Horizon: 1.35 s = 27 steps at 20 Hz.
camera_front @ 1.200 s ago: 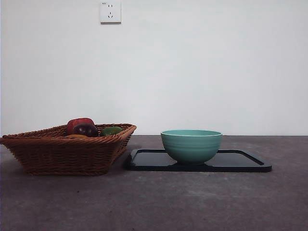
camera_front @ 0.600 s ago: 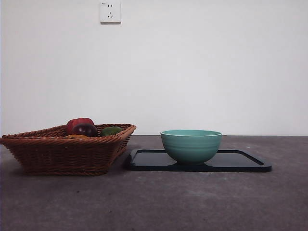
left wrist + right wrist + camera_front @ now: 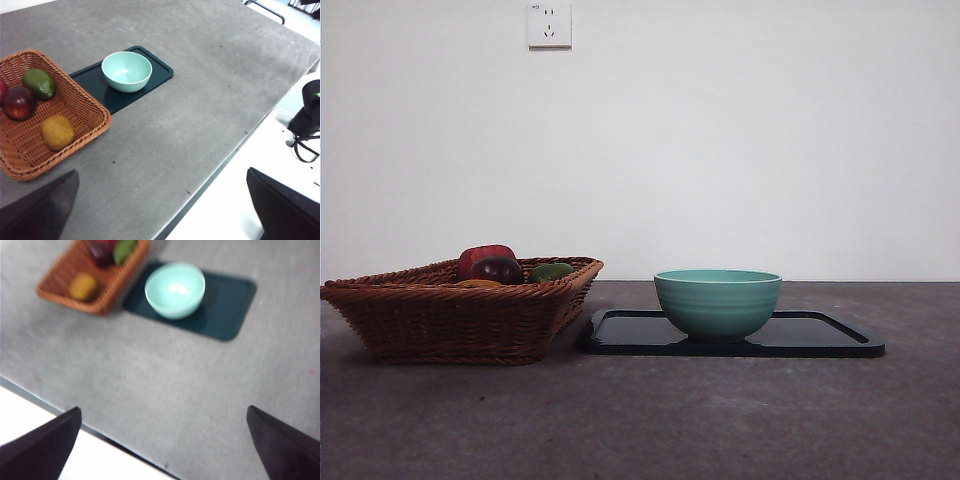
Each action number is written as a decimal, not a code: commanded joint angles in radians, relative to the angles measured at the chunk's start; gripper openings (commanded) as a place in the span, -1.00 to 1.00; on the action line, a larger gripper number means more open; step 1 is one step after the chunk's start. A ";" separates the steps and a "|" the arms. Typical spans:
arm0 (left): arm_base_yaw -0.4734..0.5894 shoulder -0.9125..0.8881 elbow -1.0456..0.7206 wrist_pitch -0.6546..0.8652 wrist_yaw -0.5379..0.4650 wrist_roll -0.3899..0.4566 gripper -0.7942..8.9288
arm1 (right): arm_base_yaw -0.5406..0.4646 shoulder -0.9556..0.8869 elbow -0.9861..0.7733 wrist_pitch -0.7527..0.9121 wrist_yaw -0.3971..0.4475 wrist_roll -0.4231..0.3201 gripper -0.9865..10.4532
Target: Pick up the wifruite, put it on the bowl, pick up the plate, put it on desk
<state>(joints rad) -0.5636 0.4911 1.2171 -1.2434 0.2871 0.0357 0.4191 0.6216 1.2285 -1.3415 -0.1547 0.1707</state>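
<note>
Jaws wide apart, wifruite [image 3: 57, 132] in basket [image 3: 80, 102].

a lab or test room is indicated. a bare white wall [image 3: 740, 140] with a single power socket [image 3: 549, 24] is seen behind a plain grey table [image 3: 720, 420]. black cabling [image 3: 305, 142] and rig hardware are seen on the pale floor beside the table.

The flat, matte, mottled dark grey-brown surface [image 3: 720, 420] carries two things: a brown woven wicker basket [image 3: 450, 315] at nine o'clock and, just beside it toward three o'clock, a flat black rectangular tray [image 3: 820, 338] with rounded corners.
</note>
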 commanded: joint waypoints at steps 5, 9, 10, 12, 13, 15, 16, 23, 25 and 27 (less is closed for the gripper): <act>-0.006 0.002 0.012 0.010 0.002 0.002 0.32 | 0.007 0.233 0.010 0.206 -0.003 0.026 0.23; -0.006 0.002 0.012 0.010 0.002 0.002 0.32 | 0.007 0.455 0.024 0.288 -0.003 0.066 0.23; -0.006 0.002 0.012 0.010 0.002 0.002 0.32 | 0.007 0.512 0.034 0.295 -0.003 0.066 0.23; -0.006 0.002 0.012 0.010 0.002 0.002 0.32 | 0.007 0.633 0.065 0.302 -0.002 0.065 0.23; -0.006 0.002 0.012 0.010 0.002 0.002 0.32 | 0.006 0.695 0.085 0.302 -0.002 0.064 0.23; -0.006 0.002 0.012 0.010 0.002 0.002 0.32 | 0.002 0.813 0.133 0.302 -0.002 0.058 0.23; -0.006 0.002 0.012 0.010 0.002 0.002 0.32 | 0.002 0.869 0.159 0.304 -0.002 0.054 0.23; -0.006 0.002 0.012 0.010 0.002 0.002 0.32 | -0.023 1.201 0.348 0.326 -0.001 0.054 0.23; -0.006 0.002 0.012 0.010 0.002 0.002 0.32 | -0.037 1.262 0.375 0.357 0.000 0.055 0.23; -0.006 0.002 0.012 0.010 0.002 0.002 0.32 | -0.052 1.310 0.382 0.389 -0.001 0.066 0.23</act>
<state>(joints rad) -0.5636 0.4911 1.2171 -1.2438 0.2871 0.0357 0.3637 1.9141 1.5875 -0.9516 -0.1562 0.2207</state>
